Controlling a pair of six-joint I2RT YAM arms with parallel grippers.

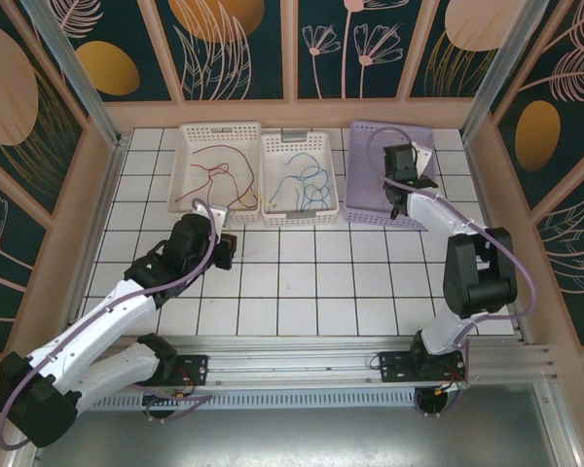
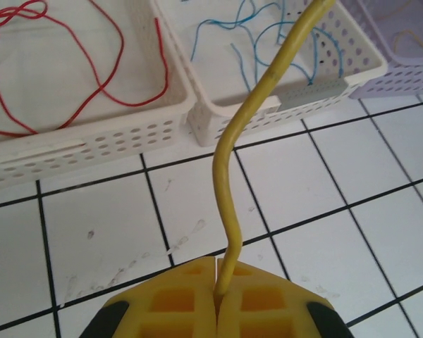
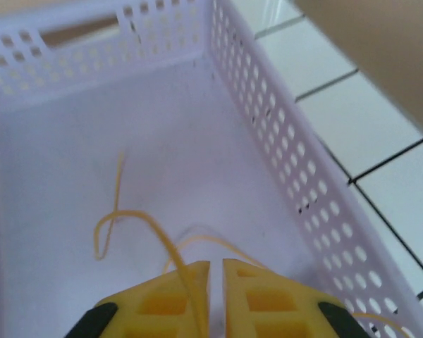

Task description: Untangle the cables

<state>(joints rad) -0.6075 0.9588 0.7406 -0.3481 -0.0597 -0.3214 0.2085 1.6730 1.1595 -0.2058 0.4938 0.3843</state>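
Left gripper [image 2: 216, 271] is clamped on a yellow cable [image 2: 229, 151] over the tiles near the baskets. Red cable [image 2: 92, 70] lies in the left white basket [image 2: 92, 141], blue cable [image 2: 229, 32] in the middle basket [image 2: 268, 113]. Right gripper [image 3: 216, 271], fingers slightly apart, is inside the purple basket [image 3: 282, 162] by a yellow cable [image 3: 130, 215].

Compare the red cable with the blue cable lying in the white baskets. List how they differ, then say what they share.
The red cable lies in the left white basket; the blue cable lies in the middle white basket. The red cable sweeps in broad, open loops; the blue cable bunches in shorter, tighter squiggles. Both are thin, flexible wires lying loose on a basket floor.
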